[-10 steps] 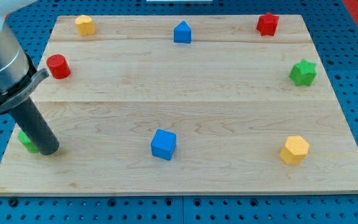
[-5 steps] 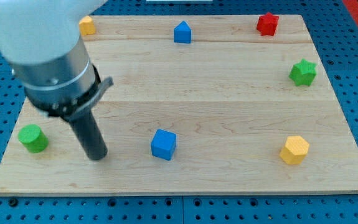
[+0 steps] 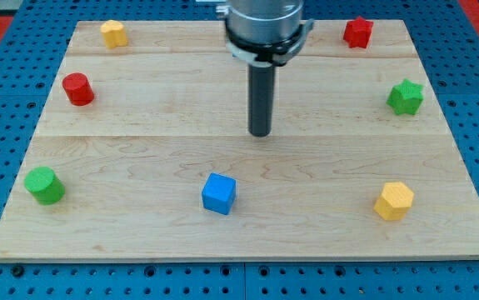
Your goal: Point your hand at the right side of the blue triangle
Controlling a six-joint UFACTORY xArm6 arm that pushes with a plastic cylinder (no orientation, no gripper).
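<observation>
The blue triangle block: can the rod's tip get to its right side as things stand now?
Probably yes, though the arm's body hides that block now. My tip rests on bare wood mid-board, above the blue cube; no visible block stands between it and the view's top.

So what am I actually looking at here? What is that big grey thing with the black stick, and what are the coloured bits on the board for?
It is one picture from a single camera looking down at a wooden board on a blue pegboard table. The grey cylinder at the view's top is the end of a robot arm. It has no jaws and holds nothing; it ends in a dark rod, and its lower end, my tip, slides over the board to push or point at blocks.

The tip stands near the board's middle, touching no block. Around it lie small blocks: a blue cube below it, a green cylinder and red cylinder at the view's left, a yellow block top left, a red star top right, a green star at the right, and another yellow block lower right. The blue triangle it should point at is hidden behind the arm.
</observation>
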